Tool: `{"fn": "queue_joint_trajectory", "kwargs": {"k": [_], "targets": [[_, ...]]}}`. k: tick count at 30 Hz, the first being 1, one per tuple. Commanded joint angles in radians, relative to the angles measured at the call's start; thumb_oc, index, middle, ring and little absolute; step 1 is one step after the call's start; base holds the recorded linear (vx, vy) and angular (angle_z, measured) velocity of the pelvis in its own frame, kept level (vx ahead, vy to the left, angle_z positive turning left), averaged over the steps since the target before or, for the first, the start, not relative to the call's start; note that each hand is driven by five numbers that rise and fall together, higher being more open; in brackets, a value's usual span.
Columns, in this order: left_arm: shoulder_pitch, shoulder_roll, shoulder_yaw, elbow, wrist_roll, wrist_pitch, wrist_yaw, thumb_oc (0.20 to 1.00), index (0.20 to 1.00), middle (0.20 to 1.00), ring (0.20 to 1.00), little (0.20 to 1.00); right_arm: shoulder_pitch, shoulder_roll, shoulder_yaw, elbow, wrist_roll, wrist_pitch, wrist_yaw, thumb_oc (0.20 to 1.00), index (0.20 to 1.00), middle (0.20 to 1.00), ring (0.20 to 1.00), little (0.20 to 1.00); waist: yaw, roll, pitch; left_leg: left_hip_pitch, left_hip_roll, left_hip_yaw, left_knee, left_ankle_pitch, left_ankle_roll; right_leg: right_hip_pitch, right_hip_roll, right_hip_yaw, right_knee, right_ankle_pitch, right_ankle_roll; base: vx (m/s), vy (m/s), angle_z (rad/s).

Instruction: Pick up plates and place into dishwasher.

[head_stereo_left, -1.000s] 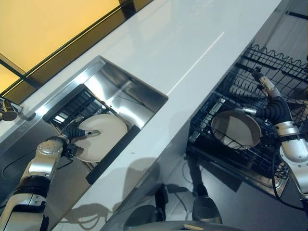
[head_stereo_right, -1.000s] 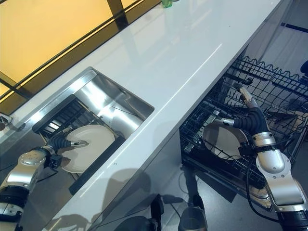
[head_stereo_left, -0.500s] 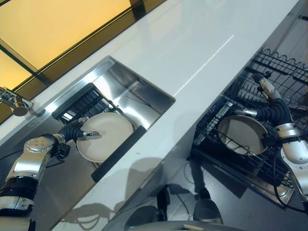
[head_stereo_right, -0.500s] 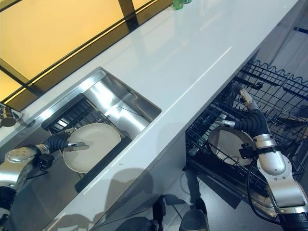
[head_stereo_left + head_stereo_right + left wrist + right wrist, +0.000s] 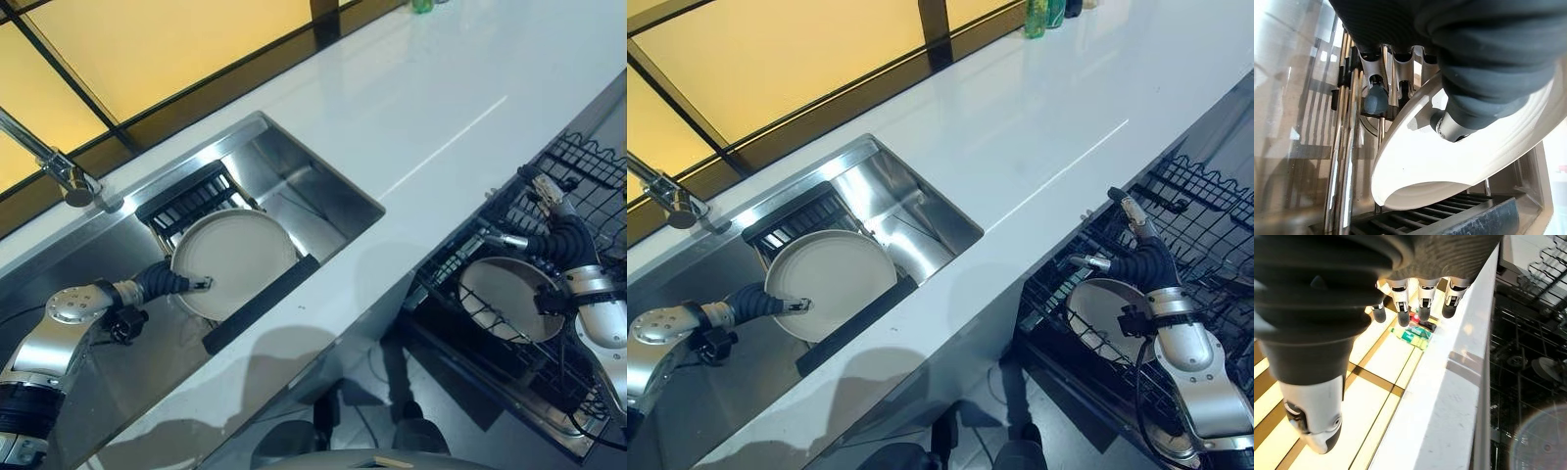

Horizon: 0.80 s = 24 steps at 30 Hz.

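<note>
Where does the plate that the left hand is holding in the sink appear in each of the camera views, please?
Left eye view: plate, left of centre, over the sink.
Right eye view: same place, left of centre.
Left wrist view: cream rim just past the left hand.
Right wrist view: not seen.
Shared landmark: black rack behind it.

left hand pinching with thumb, right hand fingers spread straight
</note>
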Motion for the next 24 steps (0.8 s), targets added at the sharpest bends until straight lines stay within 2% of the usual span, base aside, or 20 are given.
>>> {"fn": "queue_joint_trajectory", "kwargs": {"k": [1, 7, 12, 15, 24], "targets": [[0.071, 0.031, -0.067, -0.103, -0.088, -0.028, -0.127, 0.200, 0.200, 0.200, 0.200, 0.200, -0.002, -0.051, 0.010, -0.061, 0.035, -0.070, -0.048, 1.000, 1.000, 1.000, 1.000, 1.000, 0.014, -0.034, -0.078, -0.071, 0.000, 0.011, 0.106, -0.083, 0.012, -0.099, -0.048, 0.033, 0.113, 0.008, 0.077, 0.00, 0.000, 0.00], [0.089, 0.037, -0.048, -0.116, -0.108, -0.036, -0.097, 0.200, 0.200, 0.200, 0.200, 0.200, 0.019, -0.049, 0.011, -0.055, 0.035, -0.089, -0.066, 1.000, 1.000, 1.000, 1.000, 1.000, 0.016, -0.039, -0.079, -0.069, 0.001, 0.014, 0.095, -0.080, 0.015, -0.103, -0.047, 0.035, 0.111, 0.010, 0.080, 0.00, 0.000, 0.00], [0.099, 0.016, -0.013, -0.101, -0.159, -0.039, 0.013, 0.200, 0.200, 0.200, 0.200, 0.200, 0.031, -0.039, 0.013, -0.054, 0.028, -0.103, -0.082, 1.000, 1.000, 1.000, 1.000, 1.000, 0.020, -0.044, -0.086, -0.066, 0.001, 0.015, 0.084, -0.077, 0.015, -0.100, -0.047, 0.033, 0.103, 0.010, 0.079, 0.00, 0.000, 0.00], [0.120, -0.027, 0.040, -0.098, -0.166, -0.088, 0.103, 0.200, 0.200, 0.200, 0.200, 0.200, 0.035, -0.014, 0.005, -0.057, 0.007, -0.111, -0.109, 1.000, 1.000, 1.000, 1.000, 1.000, 0.031, -0.048, -0.090, -0.065, 0.002, 0.011, 0.076, -0.074, 0.014, -0.097, -0.046, 0.026, 0.098, 0.008, 0.078, -0.05, -0.016, 0.00], [0.147, -0.085, 0.212, -0.161, -0.132, -0.234, 0.266, 0.200, 0.200, 0.200, 0.200, 0.200, 0.031, 0.044, -0.054, -0.070, -0.015, -0.098, -0.205, 1.000, 1.000, 1.000, 1.000, 1.000, 0.062, -0.060, -0.123, -0.051, 0.020, 0.004, 0.030, -0.059, 0.004, -0.079, -0.046, -0.018, 0.066, -0.002, 0.070, -0.08, -0.049, -0.01]]}}
